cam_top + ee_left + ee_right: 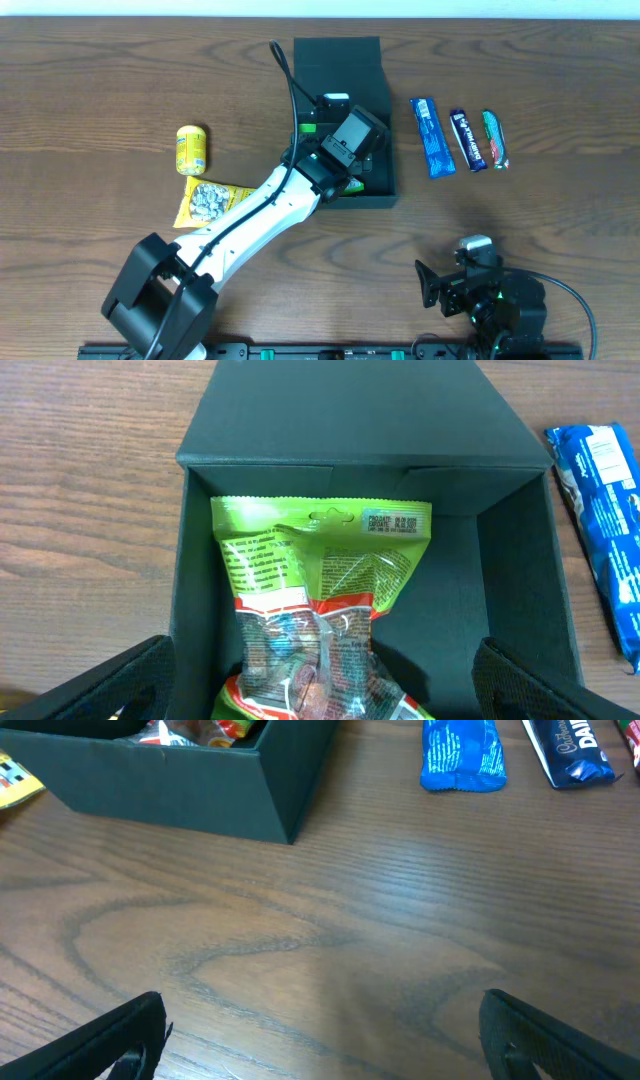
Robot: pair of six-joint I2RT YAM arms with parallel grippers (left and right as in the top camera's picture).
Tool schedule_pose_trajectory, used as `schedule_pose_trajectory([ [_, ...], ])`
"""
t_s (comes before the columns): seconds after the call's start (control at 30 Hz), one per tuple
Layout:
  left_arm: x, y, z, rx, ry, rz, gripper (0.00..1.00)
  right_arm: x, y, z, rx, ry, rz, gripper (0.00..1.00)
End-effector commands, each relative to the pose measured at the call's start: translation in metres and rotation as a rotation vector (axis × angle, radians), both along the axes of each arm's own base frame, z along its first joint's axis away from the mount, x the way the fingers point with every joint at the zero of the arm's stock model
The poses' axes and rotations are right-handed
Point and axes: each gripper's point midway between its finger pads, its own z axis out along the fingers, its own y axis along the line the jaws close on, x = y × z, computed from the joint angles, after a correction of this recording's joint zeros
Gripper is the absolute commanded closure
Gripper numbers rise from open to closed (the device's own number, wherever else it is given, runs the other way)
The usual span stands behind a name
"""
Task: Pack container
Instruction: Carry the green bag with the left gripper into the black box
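The left end effector point(322, 650) is open, its two dark fingers point(110, 682) spread wide at the lower corners of the left wrist view, with a green snack packet point(320, 600) lying between them and touching neither. The packet rests flat on the floor of the container point(515, 580), its sealed green top edge pointing toward the upper part of the frame. The container's lid flap point(350, 410) is folded back flat beyond the far wall. In the overhead view the container sits at the upper middle of the frame, and the left arm point(250, 215) reaches up to it from the lower left.

The right end effector point(320, 1010) is also open and empty (its fingers show only at the lower corners of the right wrist view) and hovers over bare wooden worktop point(330, 920). In the overhead view it sits at the lower right, well apart from the container.

To the right of the container, three snack bars lie side by side on the worktop: a light blue bar point(432, 137), a dark blue bar point(467, 140) and a green-and-red bar point(494, 138). At the left of the frame are a yellow can-shaped item point(192, 150) on its side and, just below it, a yellow pouch point(205, 202) partly under the left arm.
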Motion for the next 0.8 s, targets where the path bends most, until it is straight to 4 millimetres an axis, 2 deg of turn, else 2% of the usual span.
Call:
schedule_pose_trajectory([
  [0.0, 0.006, 0.006, 0.015, 0.023, -0.039, -0.013, 0.05, 0.000, 0.001, -0.001, -0.006, -0.004, 0.009, 0.01],
  [0.5, 0.006, 0.009, 0.013, 0.056, -0.025, -0.053, 0.05, 0.002, 0.001, 0.002, -0.008, -0.021, 0.010, 0.01],
  [0.63, 0.006, 0.009, 0.013, 0.055, -0.023, -0.055, 0.05, 0.019, 0.004, 0.031, 0.053, -0.141, -0.006, 0.01],
  [0.7, 0.006, 0.009, 0.013, 0.055, -0.023, -0.055, 0.05, 0.025, 0.011, 0.050, 0.190, -0.177, -0.037, 0.01],
  [0.77, 0.005, 0.009, 0.012, 0.060, -0.020, -0.059, 0.05, 0.026, 0.017, 0.059, 0.357, -0.140, -0.080, 0.01],
])
